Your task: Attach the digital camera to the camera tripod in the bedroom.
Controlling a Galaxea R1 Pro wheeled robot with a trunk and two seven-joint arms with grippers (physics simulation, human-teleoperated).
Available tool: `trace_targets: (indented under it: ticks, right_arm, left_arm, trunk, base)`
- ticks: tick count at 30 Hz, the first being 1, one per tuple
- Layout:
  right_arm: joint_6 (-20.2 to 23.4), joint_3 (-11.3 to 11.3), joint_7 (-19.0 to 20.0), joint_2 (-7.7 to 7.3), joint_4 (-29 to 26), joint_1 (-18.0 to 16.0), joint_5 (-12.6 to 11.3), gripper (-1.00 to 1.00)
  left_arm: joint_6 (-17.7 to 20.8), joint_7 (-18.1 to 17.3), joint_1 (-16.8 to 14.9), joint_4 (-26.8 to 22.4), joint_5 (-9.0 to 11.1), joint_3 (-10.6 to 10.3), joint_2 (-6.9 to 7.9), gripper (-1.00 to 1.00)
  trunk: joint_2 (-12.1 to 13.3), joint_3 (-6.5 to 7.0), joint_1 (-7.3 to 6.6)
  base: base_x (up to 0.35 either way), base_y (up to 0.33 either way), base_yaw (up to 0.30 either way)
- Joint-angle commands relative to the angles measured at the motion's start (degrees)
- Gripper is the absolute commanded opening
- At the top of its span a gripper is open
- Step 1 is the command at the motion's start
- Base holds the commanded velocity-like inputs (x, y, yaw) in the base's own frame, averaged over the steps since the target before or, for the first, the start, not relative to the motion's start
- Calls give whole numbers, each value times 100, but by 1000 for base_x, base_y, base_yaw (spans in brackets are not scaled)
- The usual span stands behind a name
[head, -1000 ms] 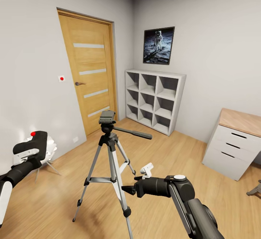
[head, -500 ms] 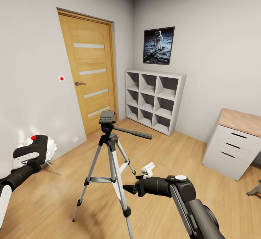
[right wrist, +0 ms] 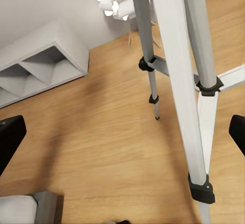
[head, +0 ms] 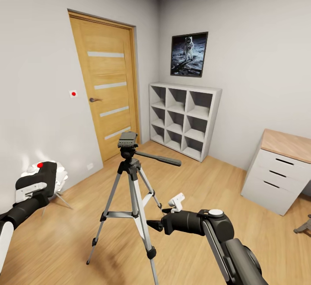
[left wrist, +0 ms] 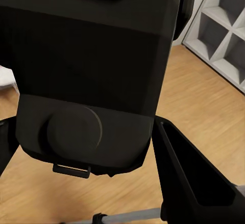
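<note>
The left gripper (head: pixel 34 185) clamps the small black red-dotted digital camera (head: pixel 45 174) well short of the silver-legged black-headed camera tripod (head: pixel 129 177), whose leg sits just beyond the tips of the spread-open right gripper (head: pixel 151 223), risking a knock

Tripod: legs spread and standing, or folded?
Spread and upright: the tripod stands on the floor, legs splayed, braces out, head on top, nothing mounted on it.
</note>
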Motion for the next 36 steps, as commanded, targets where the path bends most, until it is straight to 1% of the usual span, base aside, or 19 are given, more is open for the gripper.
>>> trace_targets:
  ticks: [1, 10, 25, 36]
  right_arm:
    - [31, -5, 27, 3, -5, -5, 23, 100]
    - [19, 1, 26, -4, -5, -1, 26, 100]
    - [0, 12, 18, 3, -6, 8, 34, 100]
    - [-7, 42, 17, 3, -6, 8, 33, 100]
  left_arm:
    - [43, -32, -5, -5, 24, 11, -1, -100]
    - [42, -21, -1, -2, 22, 11, -4, -100]
    - [41, -6, 0, 12, 23, 11, -4, -100]
    - [35, -6, 8, 13, 18, 11, -1, -100]
  trunk:
    - [-14, -13, 4]
    - [-14, -13, 4]
    - [-14, -13, 4]
    - [-14, -13, 4]
  base:
    - [0, 5, 0]
    - [57, 90, 0]
    - [6, 8, 0]
    - [29, 51, 0]
